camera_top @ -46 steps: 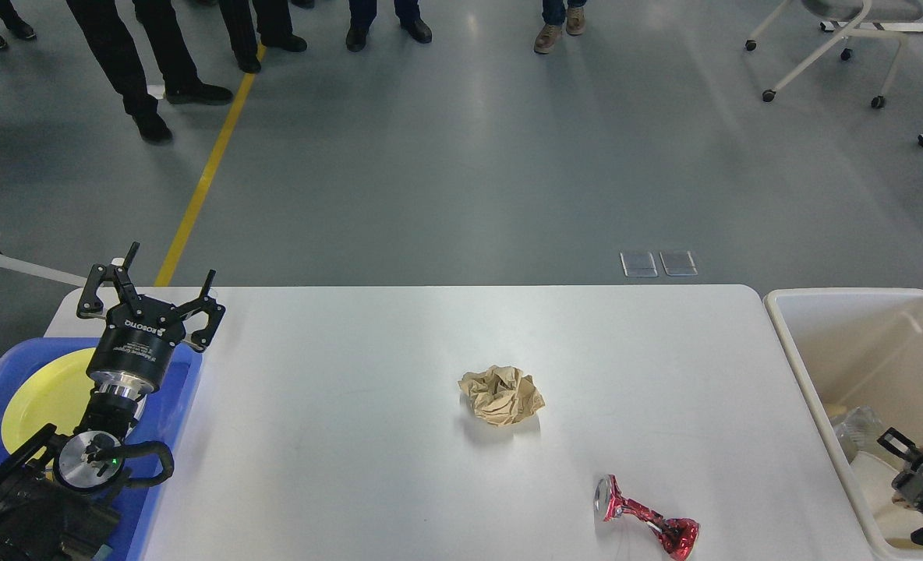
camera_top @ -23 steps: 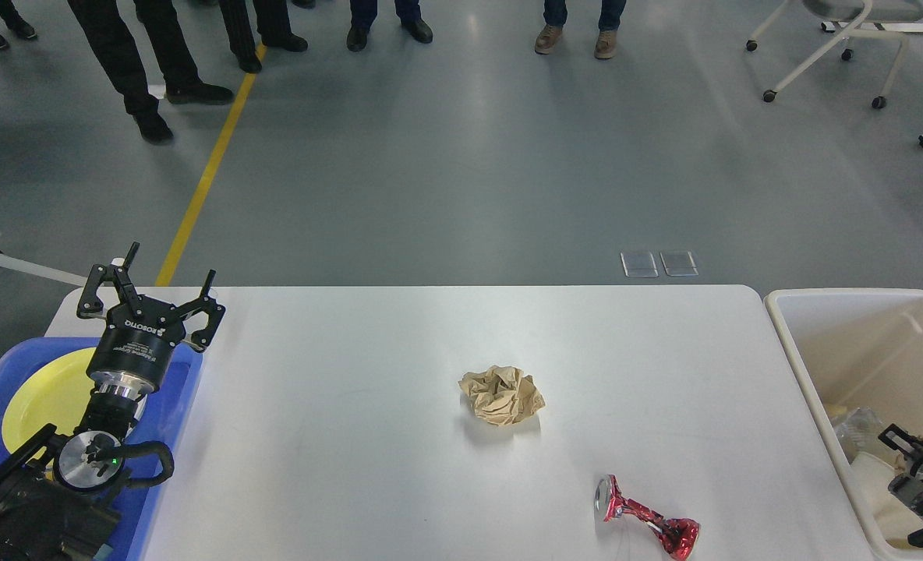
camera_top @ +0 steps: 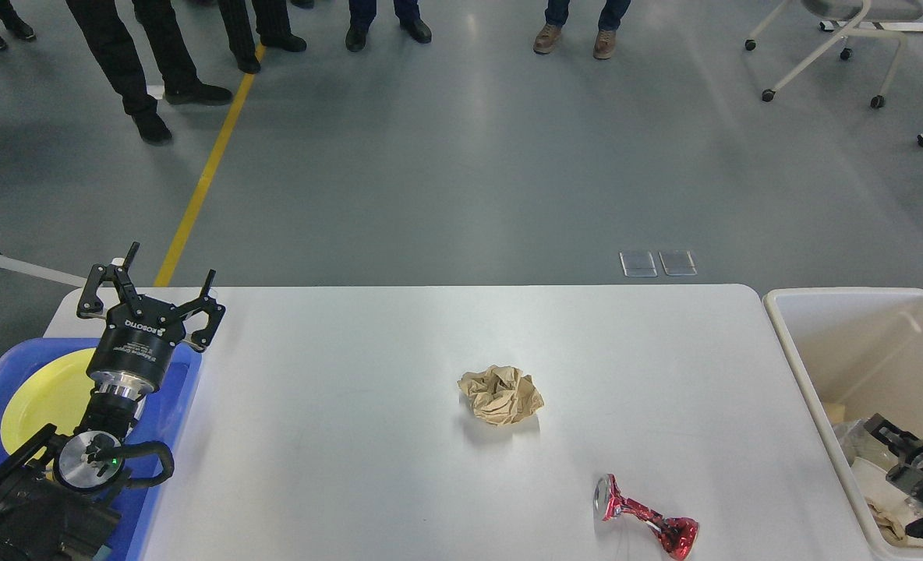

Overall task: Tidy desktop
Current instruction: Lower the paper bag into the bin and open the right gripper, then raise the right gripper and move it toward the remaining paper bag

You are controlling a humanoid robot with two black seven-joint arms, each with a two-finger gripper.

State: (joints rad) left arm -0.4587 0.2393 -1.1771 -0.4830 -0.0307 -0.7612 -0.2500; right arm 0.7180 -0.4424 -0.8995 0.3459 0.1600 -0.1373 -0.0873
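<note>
The white desktop [camera_top: 337, 405] holds a crumpled ball of brown paper [camera_top: 500, 395] near its middle and a crushed red can [camera_top: 647, 522] by the front edge, right of centre. My left gripper [camera_top: 161, 280] stands open over the desktop's far left corner, above the blue tray, with nothing between its fingers. At the lower right my right gripper [camera_top: 894, 479] hangs inside the beige bin, partly cut off by the view's edge; its fingers are spread and empty.
A blue tray [camera_top: 185, 372] with a yellow plate [camera_top: 37, 401] sits at the left edge under my left arm. The beige bin [camera_top: 790, 343] stands off the right end, with clear plastic and paper scraps inside. People and a wheeled chair [camera_top: 828, 47] stand beyond.
My right gripper has shifted a little left and up inside the bin, and the tan scrap seen beside it earlier no longer shows there. The left arm, paper ball and can have not moved.
</note>
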